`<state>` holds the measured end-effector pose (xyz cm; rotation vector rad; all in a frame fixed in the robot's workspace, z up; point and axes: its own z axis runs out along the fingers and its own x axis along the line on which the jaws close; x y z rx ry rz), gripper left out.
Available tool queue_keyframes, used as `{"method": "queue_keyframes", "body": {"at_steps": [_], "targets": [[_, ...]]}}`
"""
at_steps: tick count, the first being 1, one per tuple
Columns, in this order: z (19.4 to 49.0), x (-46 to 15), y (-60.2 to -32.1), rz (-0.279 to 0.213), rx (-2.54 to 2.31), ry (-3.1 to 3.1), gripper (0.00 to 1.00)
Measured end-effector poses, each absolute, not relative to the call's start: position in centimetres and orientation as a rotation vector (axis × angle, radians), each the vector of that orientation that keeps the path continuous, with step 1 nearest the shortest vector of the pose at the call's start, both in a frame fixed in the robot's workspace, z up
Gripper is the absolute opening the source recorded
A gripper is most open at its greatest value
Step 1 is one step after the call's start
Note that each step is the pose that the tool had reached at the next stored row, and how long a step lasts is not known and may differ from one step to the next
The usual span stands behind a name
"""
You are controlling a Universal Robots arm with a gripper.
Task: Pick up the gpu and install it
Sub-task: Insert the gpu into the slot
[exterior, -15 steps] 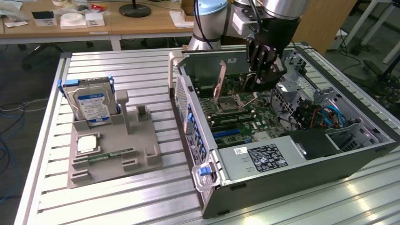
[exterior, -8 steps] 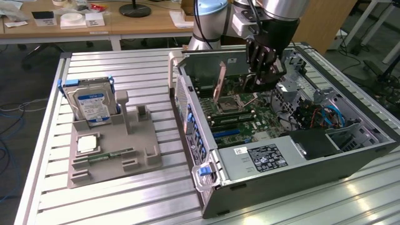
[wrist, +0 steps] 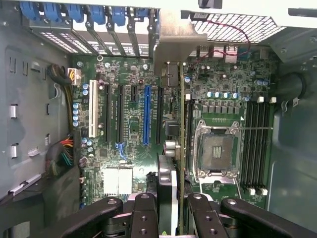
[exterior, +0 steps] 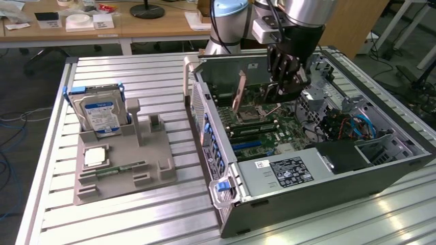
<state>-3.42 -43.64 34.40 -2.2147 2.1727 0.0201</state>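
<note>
The gpu [exterior: 240, 93] stands on edge inside the open computer case [exterior: 381, 176], its pinkish-brown face turned to the exterior view's left, over the motherboard [exterior: 262, 133]. In the wrist view the gpu [wrist: 182, 124] runs edge-on, beside a black slot and to one side of the blue slot [wrist: 146, 114]. Its silver bracket [wrist: 173, 44] stands clear of the case's rear wall. My gripper [exterior: 276, 94] hangs over the card's inner end. From the wrist, the gripper [wrist: 174, 215] has a black finger on each side of the card and appears shut on it. How deep the card sits I cannot tell.
A grey fixture [exterior: 153, 161] at the exterior view's left holds a hard drive [exterior: 101, 116] in a blue caddy, a processor [exterior: 94, 155] and a memory stick [exterior: 122, 167]. The power supply [exterior: 289, 171] fills the case's near end. The empty processor socket [wrist: 218, 148] lies beside the card.
</note>
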Motion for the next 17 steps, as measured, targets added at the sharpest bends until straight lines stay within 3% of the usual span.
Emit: {"method": "queue_keyframes", "body": {"at_steps": [17], "targets": [[33.52,-3.43,-43.67,0.020,-2.215,2.173,0.28]]}}
